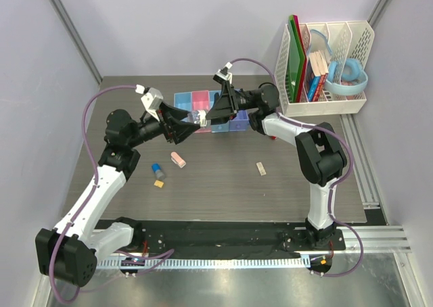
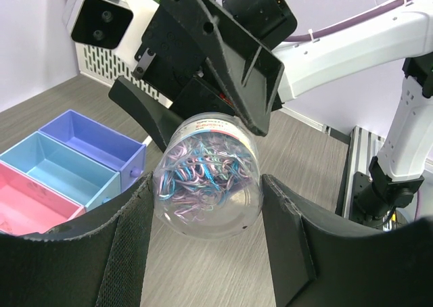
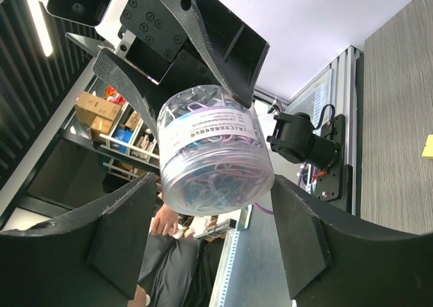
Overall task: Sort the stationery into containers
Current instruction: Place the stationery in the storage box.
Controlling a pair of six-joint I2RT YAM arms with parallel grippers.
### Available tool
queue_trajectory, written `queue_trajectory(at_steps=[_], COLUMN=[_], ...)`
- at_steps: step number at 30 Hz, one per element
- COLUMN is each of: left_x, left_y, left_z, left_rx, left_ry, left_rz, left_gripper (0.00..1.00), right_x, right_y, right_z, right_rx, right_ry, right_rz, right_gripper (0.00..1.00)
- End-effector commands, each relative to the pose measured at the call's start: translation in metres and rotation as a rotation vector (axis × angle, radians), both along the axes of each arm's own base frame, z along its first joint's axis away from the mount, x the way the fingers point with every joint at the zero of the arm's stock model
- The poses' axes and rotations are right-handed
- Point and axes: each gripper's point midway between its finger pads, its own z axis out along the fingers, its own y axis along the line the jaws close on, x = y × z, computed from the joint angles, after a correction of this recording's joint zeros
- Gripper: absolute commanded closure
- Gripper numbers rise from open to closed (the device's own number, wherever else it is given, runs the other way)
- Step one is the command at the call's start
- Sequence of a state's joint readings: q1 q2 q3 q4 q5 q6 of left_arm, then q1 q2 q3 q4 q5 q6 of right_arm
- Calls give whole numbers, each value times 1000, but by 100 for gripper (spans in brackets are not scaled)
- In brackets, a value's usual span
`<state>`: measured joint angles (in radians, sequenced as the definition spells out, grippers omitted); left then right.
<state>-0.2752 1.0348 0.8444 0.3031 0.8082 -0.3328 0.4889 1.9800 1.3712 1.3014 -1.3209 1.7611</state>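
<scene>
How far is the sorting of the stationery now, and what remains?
Done: nothing that shows; the bins in the left wrist view look empty. In hand: a clear jar of paper clips, gripped by the left claw, with the right claw around its other end. Left: pink eraser, beige eraser, blue-capped cylinder and yellow piece on the table.

We log white links and black joints on left arm (image 1: 84, 205) and right arm (image 1: 316, 205), purple cables (image 1: 86, 114), matte-black left gripper (image 2: 208, 185).
</scene>
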Motion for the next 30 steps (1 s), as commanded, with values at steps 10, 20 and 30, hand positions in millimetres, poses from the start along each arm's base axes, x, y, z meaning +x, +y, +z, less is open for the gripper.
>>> queue_trajectory(at_steps=[10, 20, 30], left_x=[3, 11, 10], left_y=[2, 9, 12], left_z=[-10, -50, -52], left_rx=[17, 151, 178], left_ry=[-31, -14, -15], left_rz=[17, 54, 63], left_gripper=[99, 64, 28], right_x=[-27, -40, -43], right_y=[-15, -22, -24], right_z=[55, 67, 65], right_rx=[249, 267, 262], right_ry=[-366, -413, -431], right_rz=[-26, -27, -27], right_gripper=[46, 65, 77])
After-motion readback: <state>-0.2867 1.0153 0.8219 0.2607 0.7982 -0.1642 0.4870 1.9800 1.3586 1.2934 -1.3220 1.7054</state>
